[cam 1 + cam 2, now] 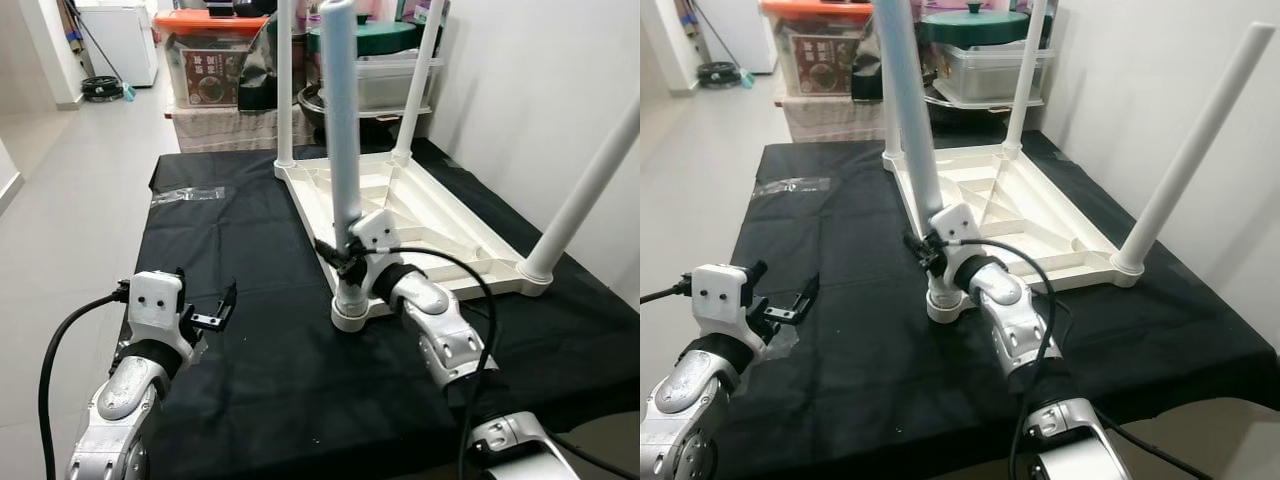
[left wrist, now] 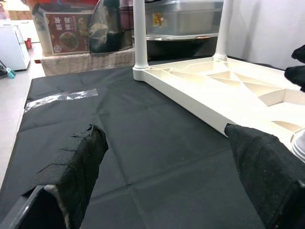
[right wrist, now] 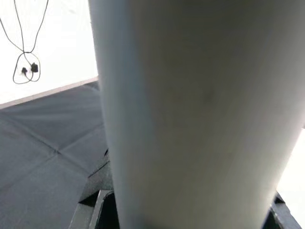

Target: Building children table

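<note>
The white children's tabletop (image 1: pixel 420 215) lay upside down on the black-covered desk (image 1: pixel 250 330), ribbed underside up, so that its corner sockets faced upward to take legs. Three legs already stood in the corners at about 11, 1 and 4 o'clock from the tabletop's middle; the near leg (image 1: pixel 342 130) rose at about 8 o'clock, its foot in the collar (image 1: pixel 350 310) at the closest corner. It probably stood upright so it could be turned or pressed home along its own axis.

The right end effector (image 1: pixel 350 262) was clenched around the near leg low down, just above the collar; the right wrist view had the pale shaft pressed close between the black fingers. That low hold likely steadied the leg where it met the socket.

The left end effector (image 1: pixel 208 308) hovered over bare cloth at about 9 o'clock from the near corner, apart from the tabletop, fingers (image 2: pixel 78 164) spread wide and gripping nothing. A strip of clear plastic (image 1: pixel 188 194) lay flat farther back on the cloth.
</note>
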